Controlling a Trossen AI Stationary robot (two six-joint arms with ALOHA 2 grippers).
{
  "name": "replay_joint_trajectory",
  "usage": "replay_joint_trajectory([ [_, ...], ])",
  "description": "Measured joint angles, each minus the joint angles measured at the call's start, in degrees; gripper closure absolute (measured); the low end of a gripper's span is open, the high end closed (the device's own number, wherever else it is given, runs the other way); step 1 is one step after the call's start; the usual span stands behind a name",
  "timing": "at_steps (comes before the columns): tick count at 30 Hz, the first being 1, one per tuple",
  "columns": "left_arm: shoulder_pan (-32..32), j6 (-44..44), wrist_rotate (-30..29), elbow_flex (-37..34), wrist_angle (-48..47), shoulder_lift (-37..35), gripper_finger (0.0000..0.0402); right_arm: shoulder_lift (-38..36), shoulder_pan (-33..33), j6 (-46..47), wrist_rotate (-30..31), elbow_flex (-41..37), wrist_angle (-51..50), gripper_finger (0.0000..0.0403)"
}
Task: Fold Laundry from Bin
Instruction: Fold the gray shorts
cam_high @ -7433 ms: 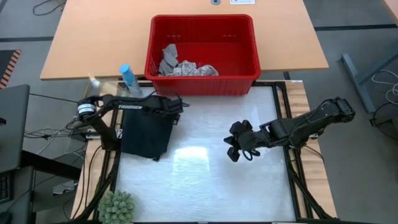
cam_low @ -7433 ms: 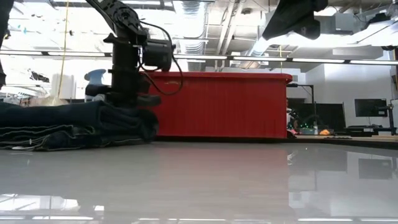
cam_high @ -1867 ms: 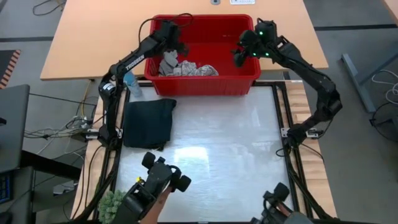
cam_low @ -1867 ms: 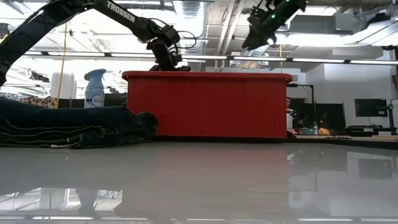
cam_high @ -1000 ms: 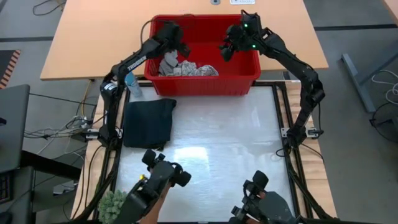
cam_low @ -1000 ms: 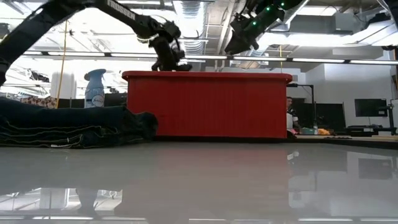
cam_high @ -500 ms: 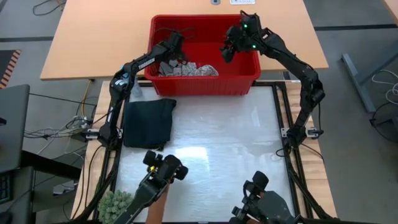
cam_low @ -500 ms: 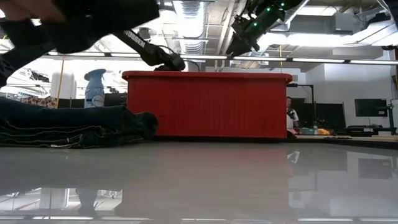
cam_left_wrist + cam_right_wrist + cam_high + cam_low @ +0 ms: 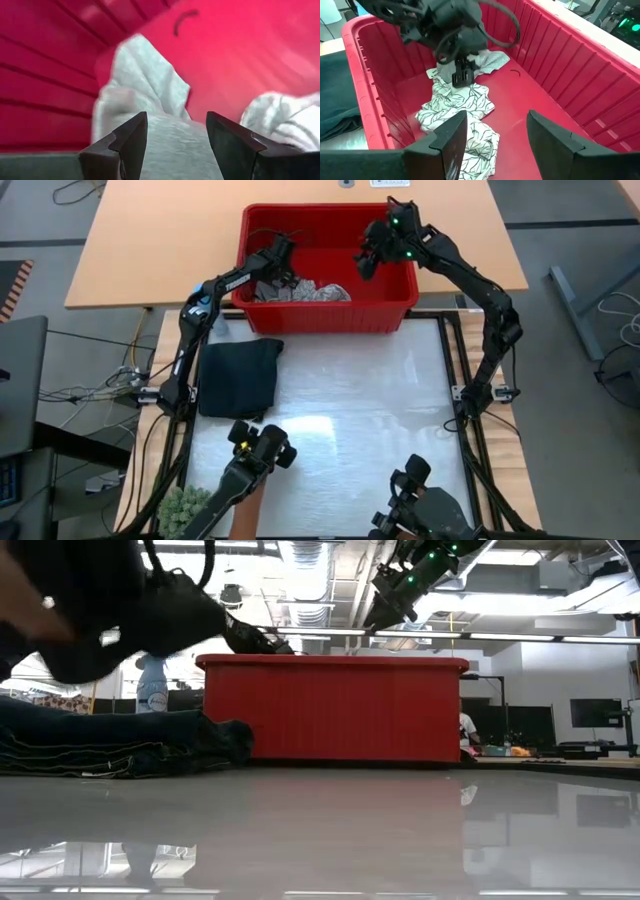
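We see the red bin (image 9: 326,268) lying long side across the table; left gripper (image 9: 176,131) spread over grey cloth (image 9: 145,75), right gripper (image 9: 495,131) open, empty.

Two dark, slender jointed arms: the left arm (image 9: 215,290) carries white lettering along one link and thin black cables looping at its wrist; the right arm (image 9: 470,275) shows small green lights near its wrist, at about twelve o'clock

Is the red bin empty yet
No. The bin holds a leaf-print cloth and a grey cloth, crumpled on its floor.
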Motion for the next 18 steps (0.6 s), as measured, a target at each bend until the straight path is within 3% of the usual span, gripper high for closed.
replay_joint_trajectory([
  [10, -0.4, 4.5, 2.8, 0.0, -4.1, 4.7, 0.0217, 0.0, 0.0, 0.0, -0.1, 0.0, 0.4, 0.0177],
  [13, -0.3, 5.7, 4.6, 0.0, -4.5, 4.8, 0.0269, 0.0, 0.0, 0.0, -0.2, 0.0, 0.4, 0.0177],
  [16, 0.0, 6.2, 7.0, 0.0, -5.5, 4.8, 0.0363, 0.0, 0.0, 0.0, -0.2, 0.0, 1.0, 0.0177],
  [18, 0.4, 5.5, 8.8, 0.1, -5.7, 4.8, 0.0388, 0.0, 0.0, 0.0, -0.2, 0.0, 1.4, 0.0177],
])
